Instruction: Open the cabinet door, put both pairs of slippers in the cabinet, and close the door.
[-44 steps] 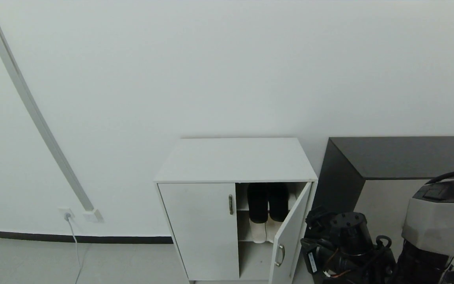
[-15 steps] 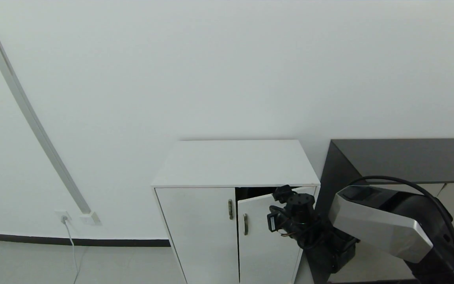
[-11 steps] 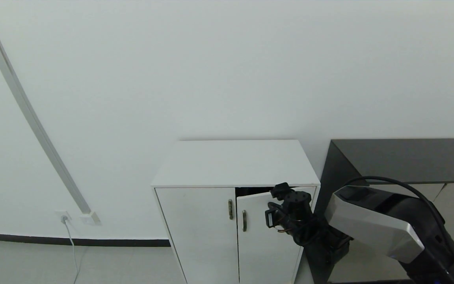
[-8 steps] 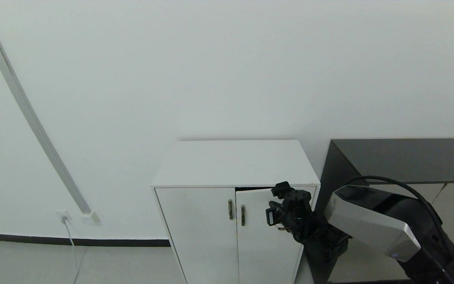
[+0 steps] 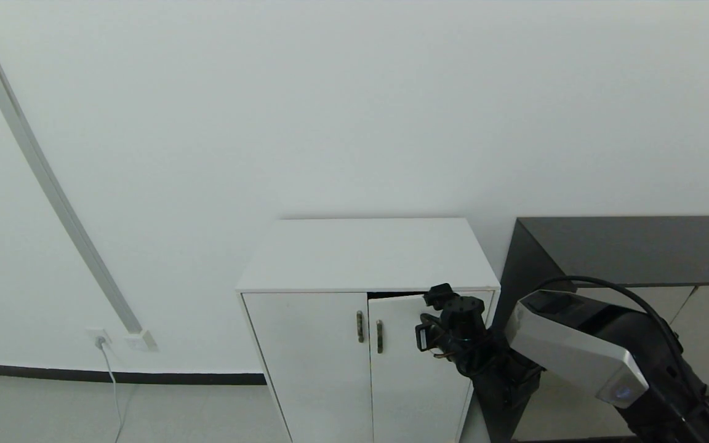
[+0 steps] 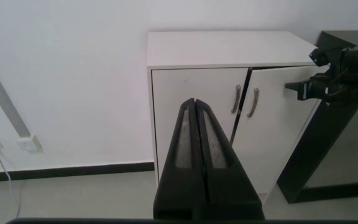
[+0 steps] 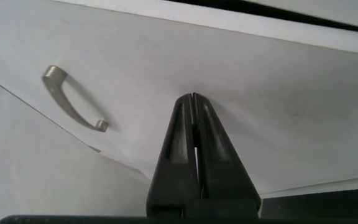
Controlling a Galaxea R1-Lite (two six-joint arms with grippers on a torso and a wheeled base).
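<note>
White wall (image 5: 354, 111) backs the cabinet (image 5: 367, 255), which stands beside a dark table (image 5: 631, 246). The step in hand looks like the last one, closing the door. The right door (image 5: 413, 375) is nearly flush, with only a thin dark gap (image 5: 394, 295) left along its top edge, and its handle (image 5: 380, 336) sits just beside the left door's handle (image 5: 360, 327). The right gripper (image 7: 193, 98) has its fingers pressed together with nothing between them, the tips against the door's face, apart from the handle. The left gripper (image 6: 194, 102) is likewise closed and empty, held well back from the cabinet. The slippers are hidden behind the door. The next move probably calls for a short, straight push until the gap vanishes, then drawing the arm back without catching the handle. About three seconds ago the door stood wide open, showing black and white slippers on the shelves inside, with the right arm low beside it. A second ago it was already almost shut, and since then it has barely moved.
</note>
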